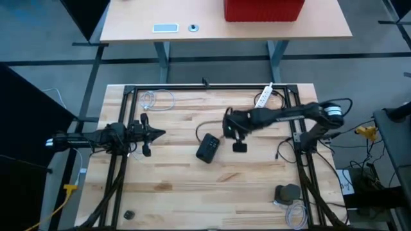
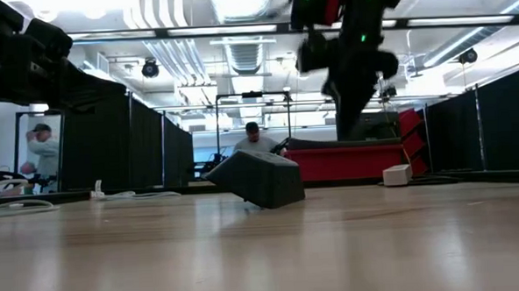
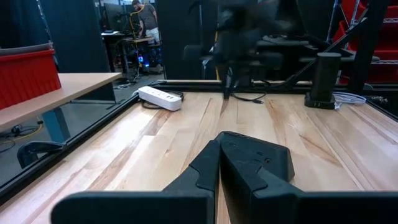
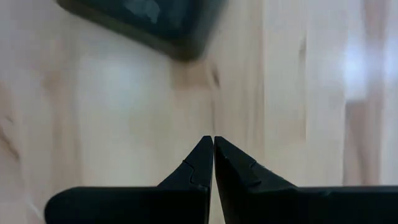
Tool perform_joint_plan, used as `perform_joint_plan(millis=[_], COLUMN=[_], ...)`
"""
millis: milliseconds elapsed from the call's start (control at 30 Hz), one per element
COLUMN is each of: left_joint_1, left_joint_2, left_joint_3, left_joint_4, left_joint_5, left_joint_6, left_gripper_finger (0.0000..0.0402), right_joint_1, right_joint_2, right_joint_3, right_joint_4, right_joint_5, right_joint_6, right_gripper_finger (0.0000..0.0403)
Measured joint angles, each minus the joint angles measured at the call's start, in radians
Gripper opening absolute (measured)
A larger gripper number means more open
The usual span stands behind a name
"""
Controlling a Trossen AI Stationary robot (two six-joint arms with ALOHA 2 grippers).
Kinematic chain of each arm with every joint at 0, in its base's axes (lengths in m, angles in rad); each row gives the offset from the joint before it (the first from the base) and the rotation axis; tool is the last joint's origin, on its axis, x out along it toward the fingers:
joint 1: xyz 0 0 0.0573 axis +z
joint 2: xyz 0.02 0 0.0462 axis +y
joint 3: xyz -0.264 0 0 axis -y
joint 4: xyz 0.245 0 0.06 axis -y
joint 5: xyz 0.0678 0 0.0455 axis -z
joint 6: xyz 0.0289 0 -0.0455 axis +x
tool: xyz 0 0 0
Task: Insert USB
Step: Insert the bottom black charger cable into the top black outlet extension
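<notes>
1. The table (image 1: 192, 186), a pale wooden top inside a black frame, carries everything; treat its centre as the clock's hub in the high view.
2. The right arm (image 1: 289, 115) reaches in from 3 o'clock, and the right gripper (image 4: 213, 142) hangs above the wood near the hub, pointing down, its fingers clenched together on nothing.
3. The left arm (image 1: 96, 138) waits at 9 o'clock, level with the table; the left gripper (image 3: 219, 140) is likewise clenched and empty.
4. The dark box (image 1: 207, 148), probably the hub or dock to be plugged, lies just at 8 o'clock of the right gripper, tilted on the wood, with a thin cable curling from it toward 12 o'clock.
5. A white power strip (image 1: 263, 96) lies at about 1 o'clock near the far rail, well apart from the box.
6. A coil of pale cable (image 1: 157, 99) sits at 11 o'clock; I cannot tell whether it bears the USB plug, which I cannot make out anywhere.
7. Judgement: nothing is grasped yet, so the step in hand is the approach. To do it well, release the right fingers before descending, find the plug end first, grip it squarely behind the metal tip, and steady the box with the left gripper, since it looks light enough to slide.
</notes>
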Motion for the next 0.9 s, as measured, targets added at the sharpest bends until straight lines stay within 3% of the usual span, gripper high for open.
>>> perform_joint_plan(millis=[100, 400, 667, 900], left_joint_1=[0.0, 0.0, 0.0, 0.0], left_joint_2=[0.0, 0.0, 0.0, 0.0], left_joint_3=[0.0, 0.0, 0.0, 0.0], left_joint_4=[0.0, 0.0, 0.0, 0.0], left_joint_5=[0.0, 0.0, 0.0, 0.0], left_joint_6=[0.0, 0.0, 0.0, 0.0], left_gripper_finger=[0.0, 0.0, 0.0, 0.0], right_joint_1=[-0.074, -0.191, -0.213, -0.184], right_joint_2=[0.038, 0.016, -0.045, -0.089], right_joint_3=[0.008, 0.013, 0.004, -0.007], right_joint_4=[-0.057, -0.089, -0.205, -0.238], right_joint_5=[-0.033, -0.033, -0.031, -0.033], right_joint_6=[-0.042, -0.075, 0.089, 0.348], right_gripper_finger=[0.0003, 0.008, 0.0187, 0.0222])
